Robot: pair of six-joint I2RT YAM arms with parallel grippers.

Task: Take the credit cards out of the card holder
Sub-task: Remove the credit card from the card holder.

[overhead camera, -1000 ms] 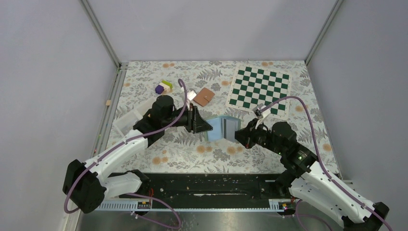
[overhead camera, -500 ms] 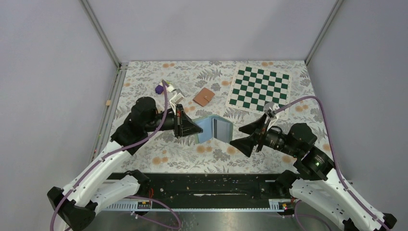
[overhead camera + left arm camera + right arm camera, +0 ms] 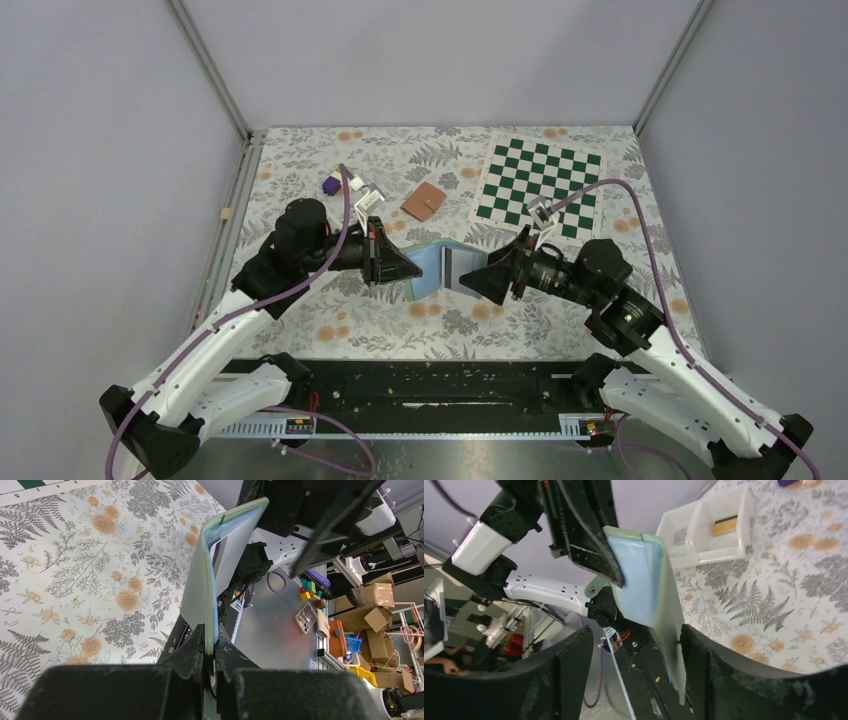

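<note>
The card holder (image 3: 445,267), pale green outside and light blue inside, hangs half open above the table between both arms. My left gripper (image 3: 408,270) is shut on the edge of its left cover, and the left wrist view shows that green cover (image 3: 199,580) pinched between the fingertips of the left gripper (image 3: 210,635). My right gripper (image 3: 636,645) stands open around the holder's (image 3: 644,575) other cover, which lies close to its right finger (image 3: 724,675). One yellow-orange credit card (image 3: 725,524) lies in a white tray (image 3: 704,555). Whether any cards are inside the holder cannot be seen.
A green-and-white chessboard mat (image 3: 540,183) lies at the back right. A brown wallet (image 3: 424,201) and a purple block (image 3: 331,185) sit behind the left arm. The white tray stands by the table's left side, under the left arm.
The left gripper closed on the holder and carried it slightly left. The right gripper let go, opened, backed away to the right, then came back in around the holder's right cover.
</note>
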